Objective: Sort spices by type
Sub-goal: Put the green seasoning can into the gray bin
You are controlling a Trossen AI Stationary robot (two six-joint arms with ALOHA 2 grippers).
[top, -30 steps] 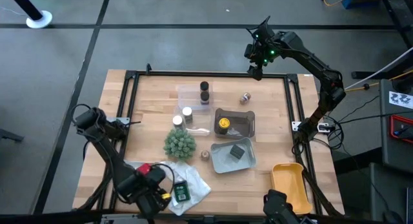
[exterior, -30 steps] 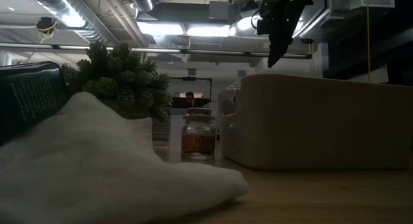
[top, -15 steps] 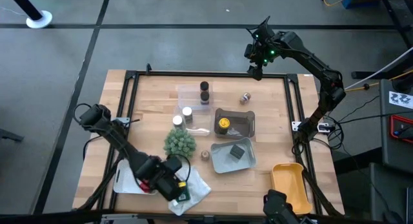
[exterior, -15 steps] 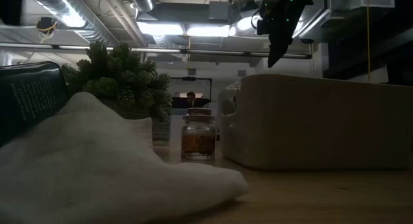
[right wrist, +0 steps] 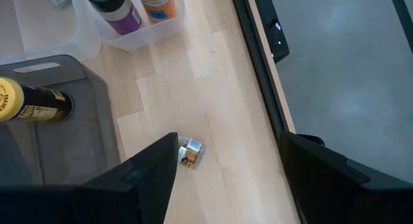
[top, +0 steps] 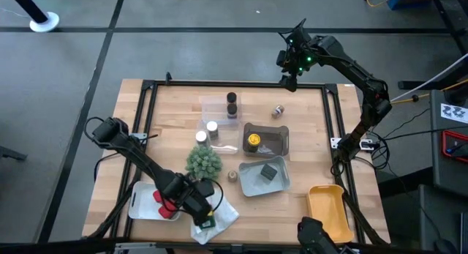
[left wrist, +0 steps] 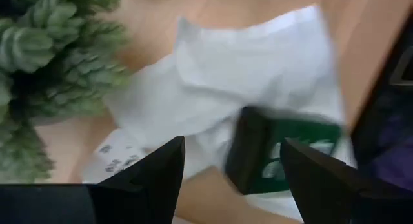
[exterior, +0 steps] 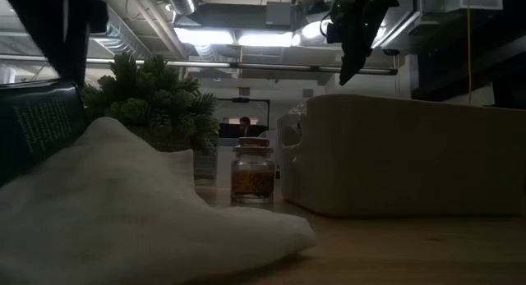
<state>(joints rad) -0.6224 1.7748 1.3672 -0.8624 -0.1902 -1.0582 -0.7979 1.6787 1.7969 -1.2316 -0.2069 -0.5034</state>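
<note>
My left gripper (top: 203, 207) (left wrist: 232, 146) hangs open over the white plastic bag (top: 223, 210) (left wrist: 245, 75) near the table's near edge, above a dark green packet (top: 205, 223) (left wrist: 284, 156) lying on the bag. Red packets (top: 161, 203) lie in a white tray (top: 139, 203). Two dark jars (top: 232, 104) stand in a clear tray. Two white-capped jars (top: 207, 132) stand in a clear tray. A yellow-capped jar (top: 253, 140) (right wrist: 32, 104) stands in a dark tray, and a grey block (top: 269, 171) sits in a grey tray. My right gripper (top: 289, 80) (right wrist: 226, 137) waits open above the far edge.
A green bushy plant (top: 202, 162) (left wrist: 45, 69) stands just beyond the left gripper. A small jar (top: 278, 111) (right wrist: 190, 153) lies on its side on bare wood, and a tan round piece (top: 232, 176) sits by the grey tray. A yellow tray (top: 327, 206) occupies the near right corner.
My left gripper has moved toward the table's right along the near edge, from over the white tray to above the white bag. The tray with the red packets has come into view behind it. The right arm has kept still.
</note>
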